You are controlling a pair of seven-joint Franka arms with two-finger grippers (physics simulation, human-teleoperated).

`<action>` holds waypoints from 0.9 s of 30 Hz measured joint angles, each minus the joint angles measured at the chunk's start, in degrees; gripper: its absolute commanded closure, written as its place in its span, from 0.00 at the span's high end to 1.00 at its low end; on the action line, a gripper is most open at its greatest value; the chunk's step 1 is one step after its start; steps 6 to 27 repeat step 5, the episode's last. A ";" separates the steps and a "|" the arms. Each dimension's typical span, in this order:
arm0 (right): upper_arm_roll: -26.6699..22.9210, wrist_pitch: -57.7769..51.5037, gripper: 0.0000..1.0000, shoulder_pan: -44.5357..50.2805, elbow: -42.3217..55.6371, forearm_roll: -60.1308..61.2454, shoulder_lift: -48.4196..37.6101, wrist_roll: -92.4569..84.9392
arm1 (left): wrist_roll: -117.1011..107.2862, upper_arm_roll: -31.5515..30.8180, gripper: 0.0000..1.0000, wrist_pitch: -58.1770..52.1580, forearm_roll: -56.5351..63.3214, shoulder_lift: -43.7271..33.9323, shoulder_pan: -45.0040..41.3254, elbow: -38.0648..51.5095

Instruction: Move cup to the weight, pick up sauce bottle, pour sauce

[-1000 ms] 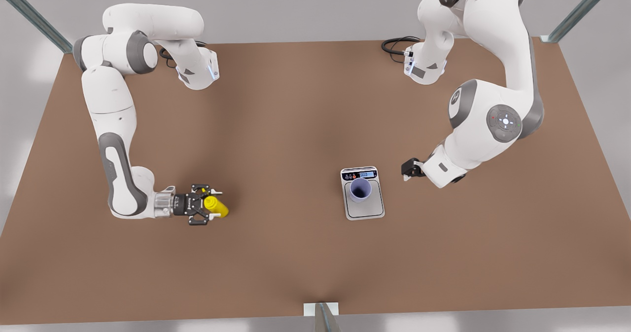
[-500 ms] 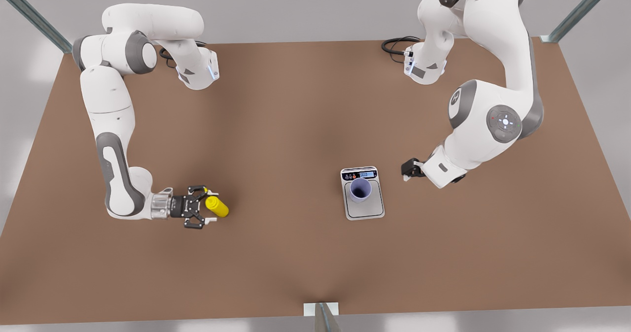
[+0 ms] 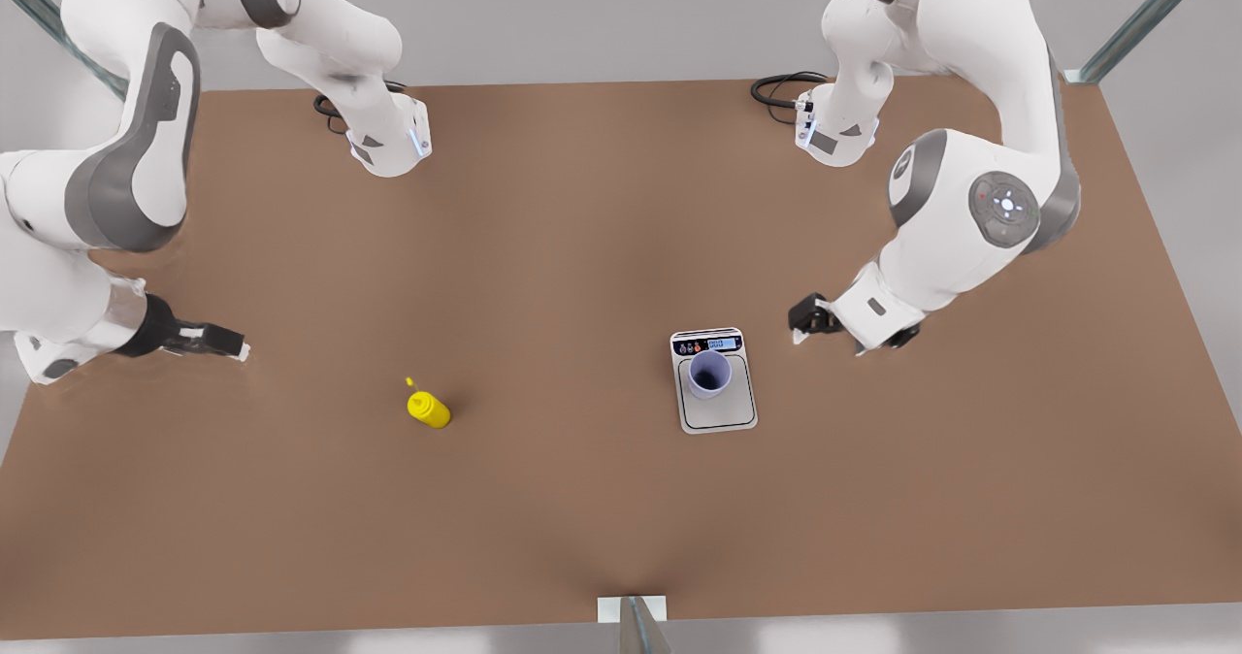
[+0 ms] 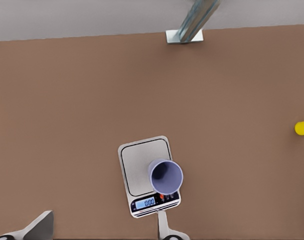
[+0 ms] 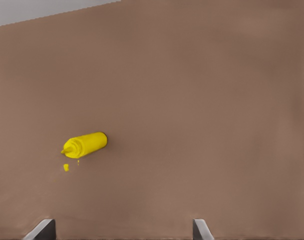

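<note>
The lavender cup (image 3: 709,374) stands upright on the silver-white weight (image 3: 718,411), close to its display strip; the left wrist view shows the cup (image 4: 166,176) and the weight (image 4: 142,165) too. My left gripper (image 3: 805,322) hovers at the front view's right of the weight, open (image 4: 102,232), holding nothing. The yellow sauce bottle (image 3: 428,408) stands upright on the table, free of both grippers, with small yellow specks (image 5: 66,167) by its nozzle. My right gripper (image 3: 228,345) is far off toward the front view's left, open (image 5: 122,232), facing the sauce bottle (image 5: 85,144).
A brown table (image 3: 582,227) carries everything. Both arm bases (image 3: 388,145) (image 3: 834,135) stand at its far edge, with a black cable (image 3: 776,86) by each. A metal post (image 3: 636,625) rises at the near edge.
My right gripper, which was open around the sauce bottle, has pulled back well toward the front view's left and risen. The bottle stays on the table. My left arm barely shifted.
</note>
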 measured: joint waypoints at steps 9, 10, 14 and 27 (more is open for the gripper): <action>9.30 5.30 1.00 0.06 -2.99 -4.80 -1.54 -0.34 | -0.50 2.22 1.00 -9.32 7.43 -1.37 0.22 1.00; 9.30 5.30 1.00 0.06 -2.99 -4.80 -1.54 -0.34 | -0.50 2.22 1.00 -9.32 7.43 -1.37 0.22 1.00; 9.30 5.30 1.00 0.06 -2.99 -4.80 -1.54 -0.34 | -0.50 2.22 1.00 -9.32 7.43 -1.37 0.22 1.00; 9.30 5.30 1.00 0.06 -2.99 -4.80 -1.54 -0.34 | -0.50 2.22 1.00 -9.32 7.43 -1.37 0.22 1.00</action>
